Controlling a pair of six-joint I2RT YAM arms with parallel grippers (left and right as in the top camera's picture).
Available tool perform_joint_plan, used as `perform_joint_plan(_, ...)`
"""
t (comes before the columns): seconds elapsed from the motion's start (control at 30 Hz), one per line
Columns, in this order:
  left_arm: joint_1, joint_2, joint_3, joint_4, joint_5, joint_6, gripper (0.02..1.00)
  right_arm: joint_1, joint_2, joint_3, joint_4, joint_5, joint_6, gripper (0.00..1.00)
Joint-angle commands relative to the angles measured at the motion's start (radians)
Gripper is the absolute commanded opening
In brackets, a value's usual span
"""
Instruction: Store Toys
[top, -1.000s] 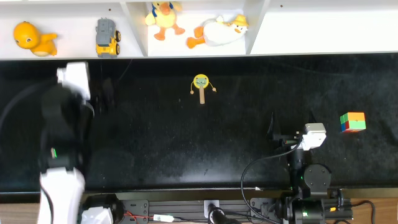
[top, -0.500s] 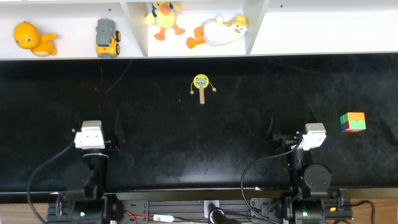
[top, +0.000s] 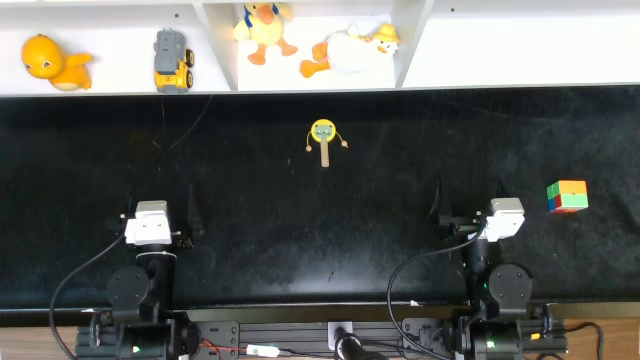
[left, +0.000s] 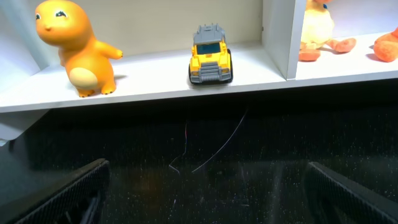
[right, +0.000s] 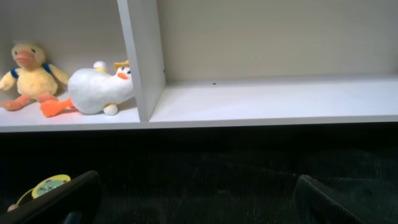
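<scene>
A small rattle drum (top: 323, 138) with a wooden handle lies on the black table, just in front of the middle shelf bay. It also shows at the edge of the right wrist view as rattle drum (right: 43, 185). A colour cube (top: 567, 196) sits at the table's right. My left gripper (left: 205, 208) is open and holds nothing; it faces the left bay with the orange figure (left: 74, 46) and yellow truck (left: 210, 56). My right gripper (right: 196, 211) is open and holds nothing; it faces the white duck plush (right: 99, 90) and a bare bay.
The white shelf (top: 500, 60) runs along the table's far edge. A yellow duck plush (top: 263, 30) and a white duck plush (top: 350, 50) share the middle bay. The left arm (top: 150, 225) and the right arm (top: 500, 220) stand folded near the front edge.
The left arm has pulled back from the left shelf bay to a folded pose near the front edge. The right arm, rattle drum and cube have not moved.
</scene>
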Motion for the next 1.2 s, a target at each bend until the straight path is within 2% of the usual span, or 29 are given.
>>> perform_joint_plan(0.03,-0.007,-0.014,-0.002,-0.002,-0.002,0.015,0.998,0.006,-0.009,-0.014,0.005,0.008,0.0,0.996)
perform_joint_plan(0.53,-0.007,-0.014,-0.002,-0.002,-0.002,0.015,0.998,0.006,-0.009,-0.014,0.005,0.01,0.0,0.996)
perform_joint_plan(0.6,-0.007,-0.014,-0.002,-0.002,-0.002,0.015,0.998,0.006,-0.009,-0.013,0.006,0.066,-0.012,0.993)
perform_joint_plan(0.63,-0.007,-0.014,-0.002,-0.002,-0.002,0.015,0.996,0.005,-0.008,-0.011,0.01,0.134,-0.045,0.996)
perform_joint_plan(0.7,-0.007,-0.014,-0.002,-0.002,-0.002,0.015,0.998,0.005,0.015,-0.002,0.006,0.215,-0.089,0.996)
perform_joint_plan(0.87,-0.007,-0.014,-0.002,-0.002,-0.002,0.015,0.998,0.022,0.227,0.137,-0.087,0.246,-0.085,0.996)
perform_joint_plan(1.07,-0.007,-0.014,-0.002,-0.002,-0.002,0.015,0.998,0.14,0.643,0.495,-0.467,0.236,0.108,0.996)
perform_joint_plan(1.2,-0.007,-0.014,-0.002,-0.002,-0.002,0.015,0.998,0.248,0.916,0.758,-0.688,0.192,0.211,0.993)
